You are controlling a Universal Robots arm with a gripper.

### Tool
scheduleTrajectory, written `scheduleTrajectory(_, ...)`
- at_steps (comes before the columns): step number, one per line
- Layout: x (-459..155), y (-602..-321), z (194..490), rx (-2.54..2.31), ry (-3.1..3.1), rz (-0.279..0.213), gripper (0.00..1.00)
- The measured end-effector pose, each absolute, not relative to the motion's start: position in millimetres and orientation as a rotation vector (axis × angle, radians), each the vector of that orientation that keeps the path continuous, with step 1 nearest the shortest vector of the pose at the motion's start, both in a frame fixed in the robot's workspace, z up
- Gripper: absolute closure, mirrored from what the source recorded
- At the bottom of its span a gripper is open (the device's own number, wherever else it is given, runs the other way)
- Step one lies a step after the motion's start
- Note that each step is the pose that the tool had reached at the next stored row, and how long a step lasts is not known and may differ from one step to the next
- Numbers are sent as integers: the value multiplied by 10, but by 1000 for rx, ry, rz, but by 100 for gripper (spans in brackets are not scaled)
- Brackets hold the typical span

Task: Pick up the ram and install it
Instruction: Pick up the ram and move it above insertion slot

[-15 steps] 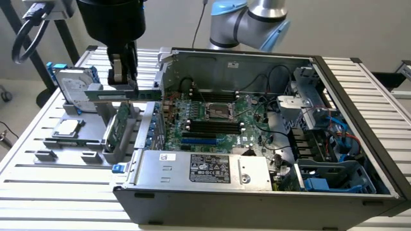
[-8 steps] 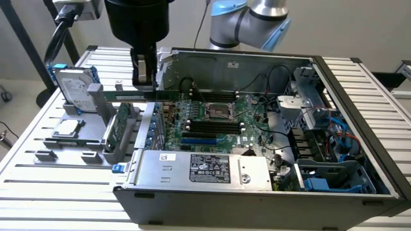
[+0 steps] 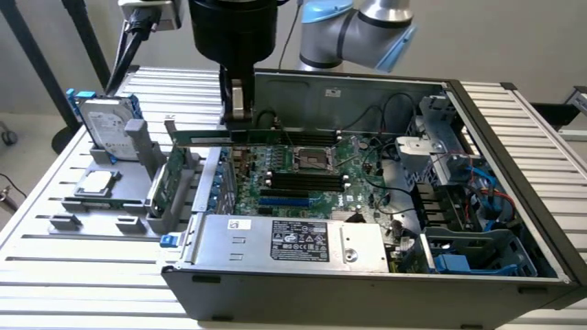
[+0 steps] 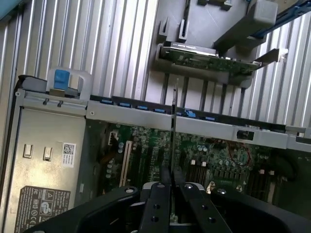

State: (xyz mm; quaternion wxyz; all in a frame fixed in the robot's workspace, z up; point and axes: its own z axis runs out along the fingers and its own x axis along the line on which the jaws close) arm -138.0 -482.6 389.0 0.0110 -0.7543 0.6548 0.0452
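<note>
Grey sheet-metal cover (image 3: 275, 237) with white label nearest, closing off the front corner of the case (image 3: 367, 283). Behind it, inside the case, green motherboard (image 3: 362, 161) lying flat and exposed, lid off, for access from above. Black memory slots (image 3: 303, 182) in a row mid-case, apparently vacant; latches not legible.

Above the case, toward its side wall on the exterior view's left, gripper (image 3: 238, 118) pointing straight down, jaws pressed onto the ram (image 3: 197, 140) from both faces. Ram carried on edge, long axis level, one end overhanging that side wall. Judged so held to present the contact edge downward and roughly parallel to the slots. Clear of the board, not seated; installation judged outstanding.

Outside the case, against the same wall, grey holder (image 3: 101, 206) with upright slots, standing parts on edge for a top-down grasp. Wider green card (image 3: 165, 185) in its slot, silver hard drive (image 3: 106, 127) with blue rails farthest back.
</note>
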Motion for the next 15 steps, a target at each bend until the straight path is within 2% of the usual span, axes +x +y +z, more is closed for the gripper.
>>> scheduleTrajectory(15, -736, -4762, 3885, -2355, 2044, 139, 87)
